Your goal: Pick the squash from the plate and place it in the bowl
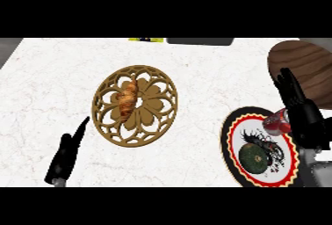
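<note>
One squash point(254, 157), dark green, sits on the one black-rimmed plate point(228, 143) at my right, with one red can point(277, 122) lying on the same plate just above it. My right hand point(299, 110) hangs over the plate's far edge, fingers straight, holding nothing; the one wooden bowl point(304, 61) lies beyond it. My left hand point(67, 151) rests open at lower left, near one gold trivet point(107, 94) carrying one croissant point(128, 101).

This is a kitchen. The desk point(194, 66) has a white marbled top like a home worktop, and it carries food and tableware: a croissant point(127, 100) on a gold openwork trivet point(135, 105), a squash point(254, 157) and a red can point(279, 121) on a patterned plate point(259, 149), and a wooden bowl point(306, 61).
</note>
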`<state>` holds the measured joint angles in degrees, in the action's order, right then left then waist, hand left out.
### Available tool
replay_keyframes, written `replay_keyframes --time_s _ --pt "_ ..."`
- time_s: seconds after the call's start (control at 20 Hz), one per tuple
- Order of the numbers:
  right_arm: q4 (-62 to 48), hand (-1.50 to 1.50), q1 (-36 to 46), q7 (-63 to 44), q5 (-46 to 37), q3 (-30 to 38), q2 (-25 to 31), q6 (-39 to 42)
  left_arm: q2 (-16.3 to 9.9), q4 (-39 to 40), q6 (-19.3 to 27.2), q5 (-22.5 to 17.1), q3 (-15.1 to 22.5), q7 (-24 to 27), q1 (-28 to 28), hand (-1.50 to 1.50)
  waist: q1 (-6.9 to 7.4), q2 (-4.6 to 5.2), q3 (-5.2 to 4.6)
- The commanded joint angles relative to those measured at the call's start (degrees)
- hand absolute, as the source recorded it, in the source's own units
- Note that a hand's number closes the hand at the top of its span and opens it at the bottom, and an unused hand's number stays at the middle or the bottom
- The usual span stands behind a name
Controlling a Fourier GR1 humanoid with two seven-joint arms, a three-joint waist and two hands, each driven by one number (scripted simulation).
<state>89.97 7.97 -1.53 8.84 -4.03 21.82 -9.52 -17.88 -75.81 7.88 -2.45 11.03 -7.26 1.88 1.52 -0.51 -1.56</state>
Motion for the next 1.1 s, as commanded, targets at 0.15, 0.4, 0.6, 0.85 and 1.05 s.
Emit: replay_keyframes --time_s 0.15,0.4,0.6,0.85,1.05 --pt "2.0 1.50 -0.7 6.3 9.4 0.0 -2.1 10.5 -6.5 -29.4 2.4 -1.6 -3.7 -2.9 16.4 0.00 -2.55 -1.17 2.16" --pt "-2.1 -1.50 -5.1 9.4 7.6 9.7 1.4 3.9 -7.5 -34.4 4.0 -1.3 -5.2 -1.8 22.3 0.00 -8.25 -2.18 2.26" --pt "0.4 -1.50 -6.0 16.3 10.0 7.2 1.5 12.6 -7.4 -36.0 5.0 -1.0 -6.2 -1.2 22.9 0.00 -8.60 -1.92 2.16" --pt "1.5 -1.50 -7.1 19.6 5.1 6.3 8.6 17.6 -7.6 -37.3 6.4 -0.2 -7.4 -0.3 25.0 0.00 -9.49 -1.74 1.65" --pt "1.5 -1.50 -7.6 19.2 0.6 4.5 14.3 21.0 -7.0 -37.8 6.9 0.2 -7.1 0.5 25.9 0.00 -9.42 -1.22 1.29"
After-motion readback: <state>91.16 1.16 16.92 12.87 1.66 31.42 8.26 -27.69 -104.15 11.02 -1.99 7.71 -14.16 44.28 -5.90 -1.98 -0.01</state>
